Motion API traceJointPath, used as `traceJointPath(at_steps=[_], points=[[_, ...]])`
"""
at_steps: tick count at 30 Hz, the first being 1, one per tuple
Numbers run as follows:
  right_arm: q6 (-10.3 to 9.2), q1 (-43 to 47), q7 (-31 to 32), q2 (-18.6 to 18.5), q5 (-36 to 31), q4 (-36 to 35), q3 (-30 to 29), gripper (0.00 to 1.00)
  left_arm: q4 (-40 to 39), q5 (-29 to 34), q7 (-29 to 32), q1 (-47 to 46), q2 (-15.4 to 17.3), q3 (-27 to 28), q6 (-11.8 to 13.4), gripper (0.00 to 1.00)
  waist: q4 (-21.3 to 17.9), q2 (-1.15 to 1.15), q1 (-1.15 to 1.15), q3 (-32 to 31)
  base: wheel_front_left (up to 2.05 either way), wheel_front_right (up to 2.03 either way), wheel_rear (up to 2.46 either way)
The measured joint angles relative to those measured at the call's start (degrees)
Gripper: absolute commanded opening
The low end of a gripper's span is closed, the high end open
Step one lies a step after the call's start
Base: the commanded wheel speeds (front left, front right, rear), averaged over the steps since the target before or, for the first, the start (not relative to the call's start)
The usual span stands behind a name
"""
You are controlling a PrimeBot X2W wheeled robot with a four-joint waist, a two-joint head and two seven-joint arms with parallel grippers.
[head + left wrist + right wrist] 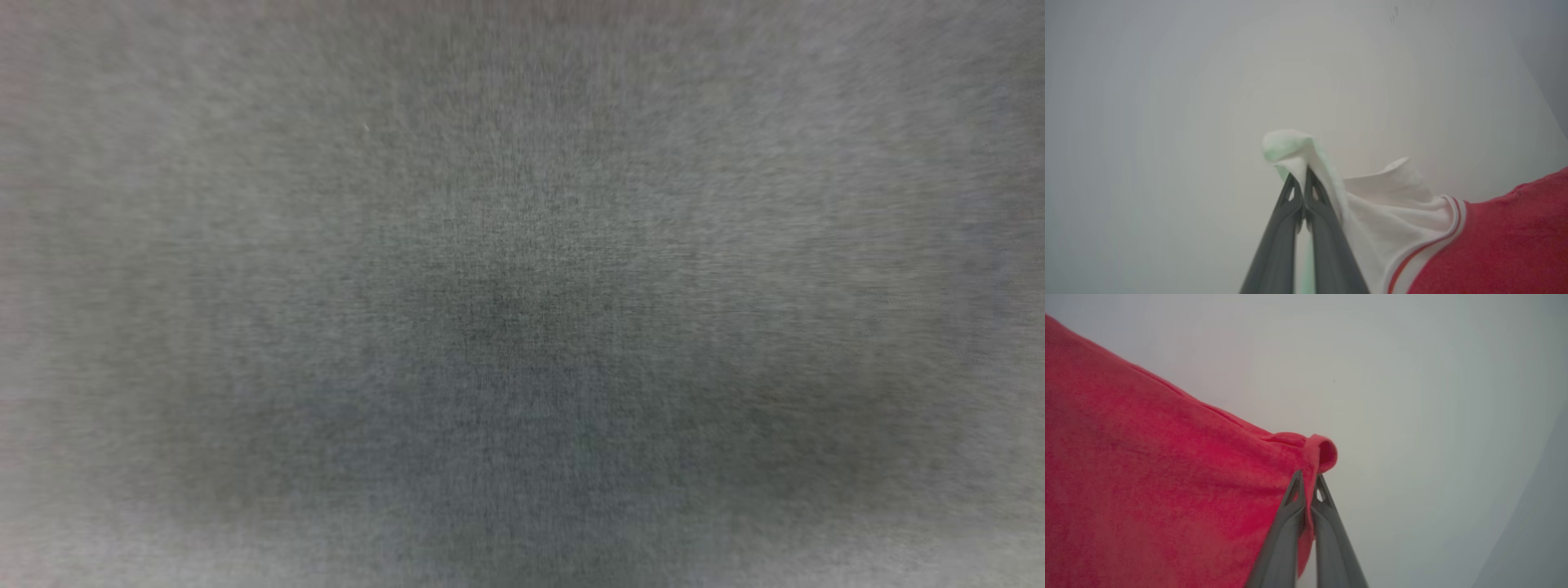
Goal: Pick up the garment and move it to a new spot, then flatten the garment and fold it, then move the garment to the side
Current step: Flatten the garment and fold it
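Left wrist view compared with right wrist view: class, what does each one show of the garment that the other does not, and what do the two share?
Left wrist view: the left hand is shut on a white sleeve of the garment, with red-and-white trim where the sleeve meets the red body.
Right wrist view: the right hand is shut on a plain red edge that curls over its fingertips.
Shared: red fabric, a shut hand pinching cloth, and a blurred pale background.

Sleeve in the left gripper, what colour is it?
The sleeve is white, with red-striped trim along its edge; it shows best in the left wrist view.
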Motion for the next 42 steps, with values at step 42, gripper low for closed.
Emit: traceJointPath(at_steps=[42], points=[[-0.02, 41.6, 12.1, -8.4, 18.0, -17.0, 12.3, 0.0, -7.7, -17.3, 3.6, 55.5, 0.5, -10.4, -2.5, 0.0, 4.9, 0.0, 0.0, -9.0, 0.0, 0.0, 0.0]])
